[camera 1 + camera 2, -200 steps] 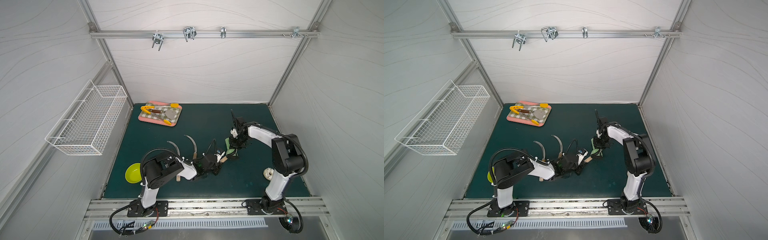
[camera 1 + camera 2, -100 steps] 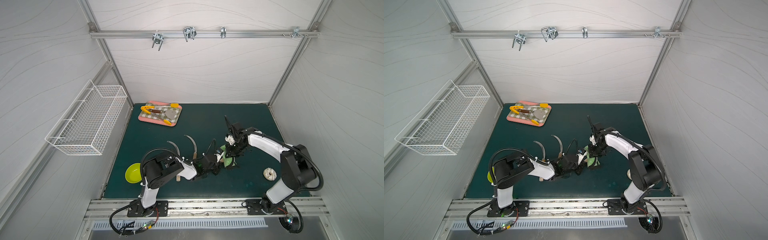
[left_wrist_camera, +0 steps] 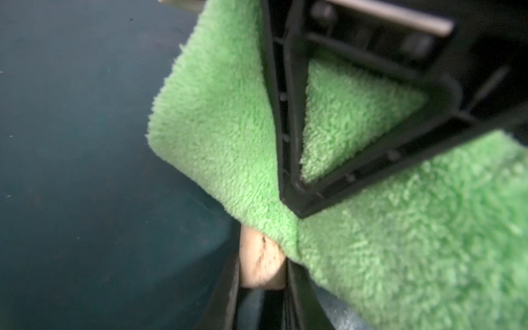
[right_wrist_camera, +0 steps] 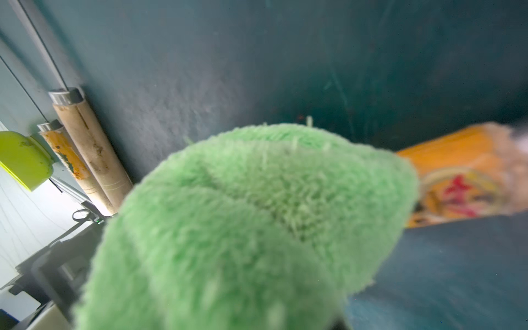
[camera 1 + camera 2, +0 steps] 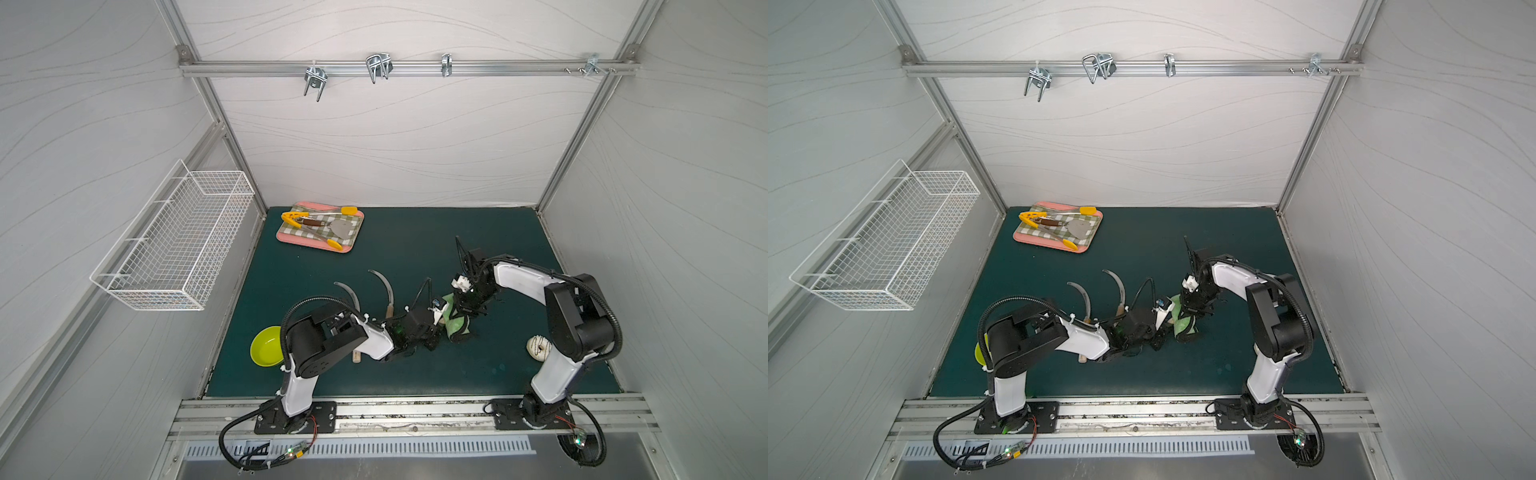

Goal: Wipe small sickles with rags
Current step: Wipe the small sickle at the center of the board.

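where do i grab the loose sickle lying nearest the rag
Probably take the sickle by its wooden handle, from straight above, pincer across it: the handle is straight and round; the blade is thin, curved, flat on the mat.

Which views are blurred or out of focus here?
Right wrist view: rag fills the foreground, defocused; orange-labelled handle smeared; two far handles sharp. Left wrist view: rag soft, mat dim. Both top views: crisp, evenly lit.

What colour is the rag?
The rag is light green; the left wrist view shows it best.
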### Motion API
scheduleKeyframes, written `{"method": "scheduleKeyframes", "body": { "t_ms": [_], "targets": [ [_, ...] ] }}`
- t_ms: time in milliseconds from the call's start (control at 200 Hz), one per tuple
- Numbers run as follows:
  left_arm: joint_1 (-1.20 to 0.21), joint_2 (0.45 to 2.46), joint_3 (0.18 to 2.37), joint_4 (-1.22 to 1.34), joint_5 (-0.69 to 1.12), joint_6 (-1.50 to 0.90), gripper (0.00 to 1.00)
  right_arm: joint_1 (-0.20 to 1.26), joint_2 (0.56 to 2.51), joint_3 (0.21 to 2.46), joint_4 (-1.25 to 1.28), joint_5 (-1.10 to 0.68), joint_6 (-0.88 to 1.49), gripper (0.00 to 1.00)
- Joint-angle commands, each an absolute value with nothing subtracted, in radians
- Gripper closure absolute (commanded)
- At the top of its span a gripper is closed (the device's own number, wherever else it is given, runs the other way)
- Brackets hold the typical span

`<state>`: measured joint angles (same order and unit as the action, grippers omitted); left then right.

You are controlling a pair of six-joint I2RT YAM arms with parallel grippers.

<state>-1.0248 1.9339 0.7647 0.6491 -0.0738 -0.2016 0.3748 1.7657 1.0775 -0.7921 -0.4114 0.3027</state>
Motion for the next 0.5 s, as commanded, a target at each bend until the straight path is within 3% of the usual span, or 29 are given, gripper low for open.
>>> {"method": "scheduleKeyframes", "body": {
  "t_ms": [0,245,495],
  "targets": [
    [-1.022,1.965,0.772,0.648,-0.083,-0.209,1.00,0.300,1.827,1.084,-0.711,-0.155,0.271,0.87],
    [-1.022,1.974,0.778,0.639,-0.079,-0.209,1.00,0.235,1.835,1.147,-0.714,-0.086,0.265,0.87],
    [-1.022,1.977,0.782,0.633,-0.077,-0.208,1.00,0.286,1.700,1.227,-0.823,-0.061,0.249,0.87]
  ]
}}
